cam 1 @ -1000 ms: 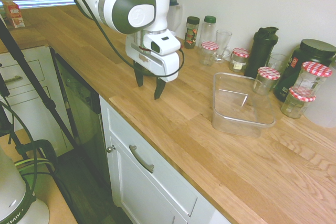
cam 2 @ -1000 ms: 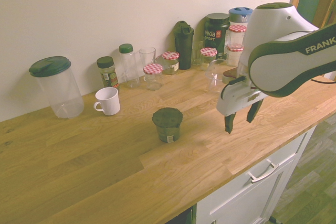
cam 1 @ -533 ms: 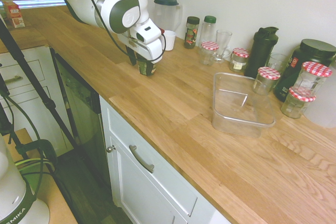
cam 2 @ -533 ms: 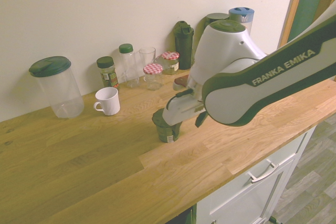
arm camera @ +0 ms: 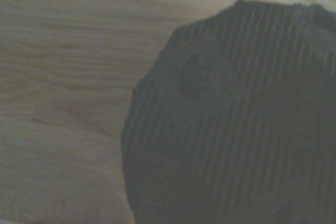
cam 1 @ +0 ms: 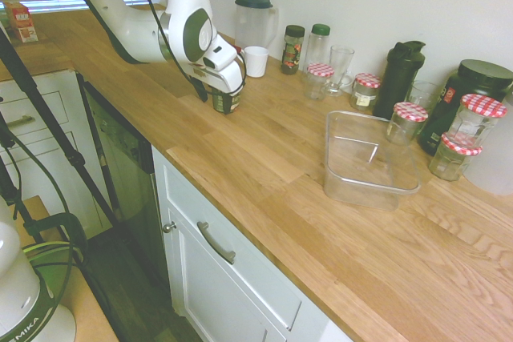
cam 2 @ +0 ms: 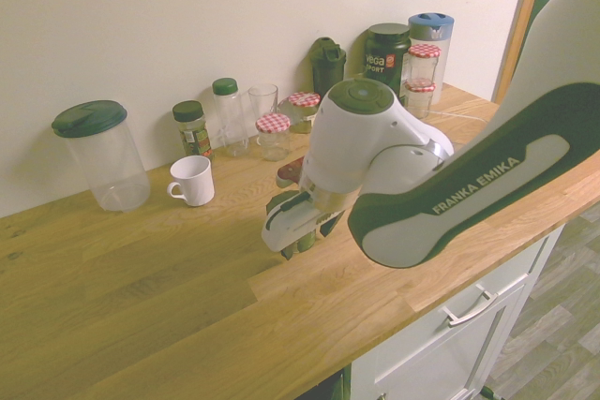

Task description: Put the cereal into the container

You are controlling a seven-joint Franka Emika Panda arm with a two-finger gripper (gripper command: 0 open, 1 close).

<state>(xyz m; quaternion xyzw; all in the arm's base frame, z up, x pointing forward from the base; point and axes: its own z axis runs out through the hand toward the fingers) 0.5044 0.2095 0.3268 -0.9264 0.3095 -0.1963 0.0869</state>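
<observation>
Jaws of the gripper [cam 1: 216,97] are being held apart, released, over the cereal [cam 1: 225,102]. Upright on the countertop [cam 1: 264,158], the cereal's small dark pot is being partly covered from view by the gripper; whether its sides are being touched cannot be told. Its ribbed dark top is being shown blurred in the wrist view, and its contents are being hidden.

Well apart from the jaws, the clear rectangular container [cam 1: 365,190] is being supported upright on the wood, the grain being seen through its walls and floor.

Nearer the jaws, on their wall side, a white mug [cam 2: 195,181] is being stood upright, its inside being mostly concealed. Near the mug, a clear pitcher [cam 2: 114,166] is being capped by a dark lid. Between the jaws and the wall, a labelled jar [cam 1: 292,52] with a dark cap is being kept beside a clear green-capped bottle [cam 1: 317,47].

Farther along the wall from the jaws, glass jars [cam 1: 365,95] are being closed by red-checked lids, two being stacked; a tall black bottle [cam 1: 398,82] and a black "vega" tub [cam 2: 386,53] are being lined up among them. The contents of both are being masked by dark walls.
</observation>
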